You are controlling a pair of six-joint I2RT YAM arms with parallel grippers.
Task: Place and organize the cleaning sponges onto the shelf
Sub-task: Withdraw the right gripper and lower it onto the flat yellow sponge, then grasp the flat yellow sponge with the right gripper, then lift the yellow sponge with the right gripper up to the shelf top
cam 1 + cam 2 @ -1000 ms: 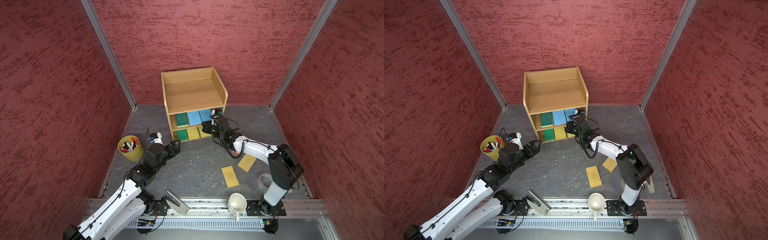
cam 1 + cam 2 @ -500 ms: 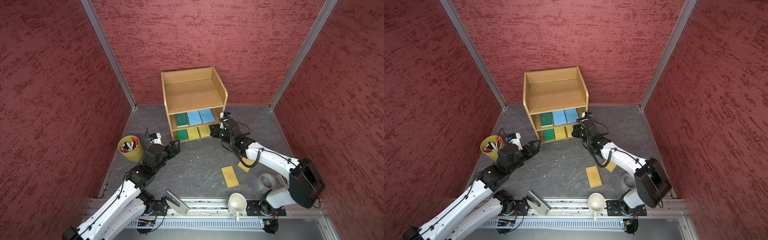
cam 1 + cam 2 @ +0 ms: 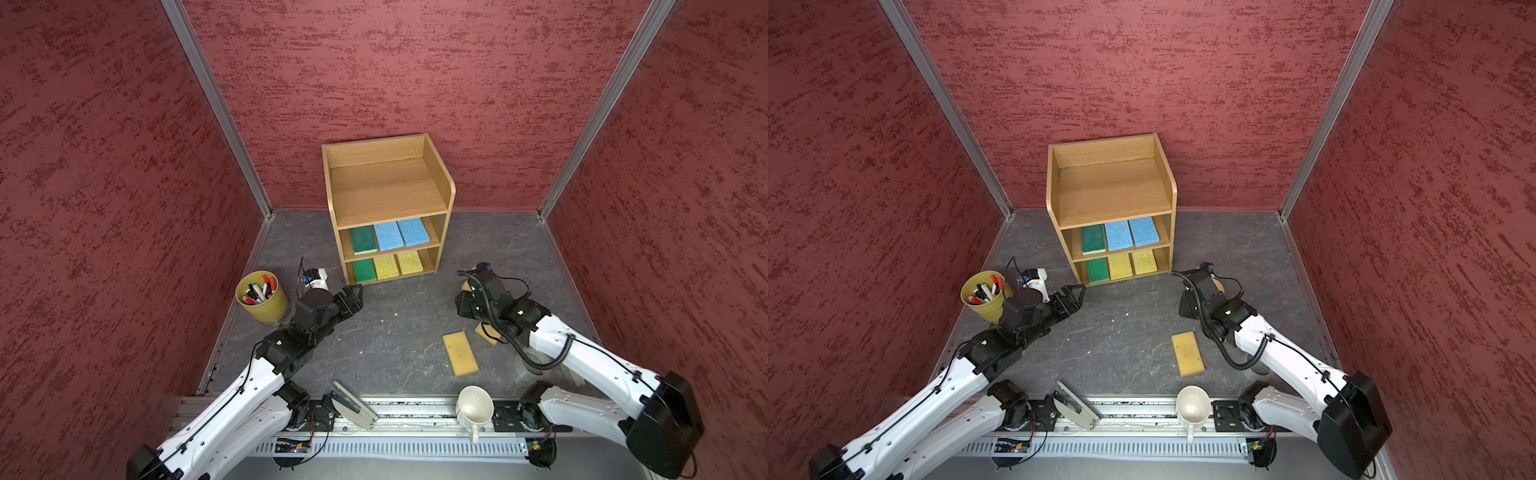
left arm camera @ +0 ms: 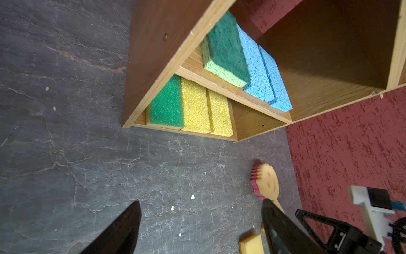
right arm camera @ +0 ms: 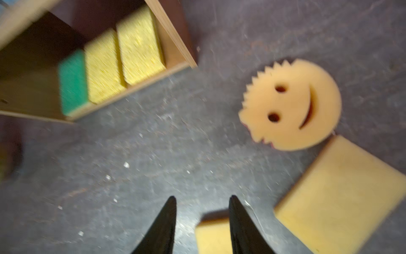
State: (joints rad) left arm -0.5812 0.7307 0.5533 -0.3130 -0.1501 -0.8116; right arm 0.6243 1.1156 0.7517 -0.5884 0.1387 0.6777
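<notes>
Right jaws are standing apart w/ nothing btwn them, only table + a tan sponge's end showing in the gap beyond the tips. Left jaws are standing wide apart too, also empty, pointing at the bottom tier of the shelf (image 3: pixel 386 187) just ahead of them.

Six sponges are sitting on the shelf. Mid-tier green sponge (image 3: pixel 363 240) + blue pair (image 3: pixel 388 236) are lying on the mid tier. Bottom-tier green sponge (image 3: pixel 364 270) + yellow pair (image 3: pixel 386 267) are lying below. Top tier is lying bare. Three are left on the table.

Key relation: nearest tan sponge (image 5: pixel 212 235) is lying just past the right jaws' tips. It is showing in the gap but a bit to one side, partly hiding behind one fingertip (image 5: pixel 238 213). So the jaws are prob needing a short sideways shift + a drop before closing.

Its long axis can't be told from the wrist view, too little is showing. Second tan sponge (image 5: pixel 342 193) is lying further out on that same side. Smiley sponge (image 5: pixel 292 105) is lying flat, face up, ahead of the tips, same side again.

In both top views one tan sponge is lying clear, long axis running approx toward the shelf. The other is mostly hiding under the right arm (image 3: pixel 582 361).

Right jaws are sitting nearer all three. Left jaws are well apart from them.

Writing: no brand, label or text is showing on sponges or shelf. The smiley is only carrying cut-out eyes + mouth. Markers in the yellow cup (image 3: pixel 262 297) are too small to read.
</notes>
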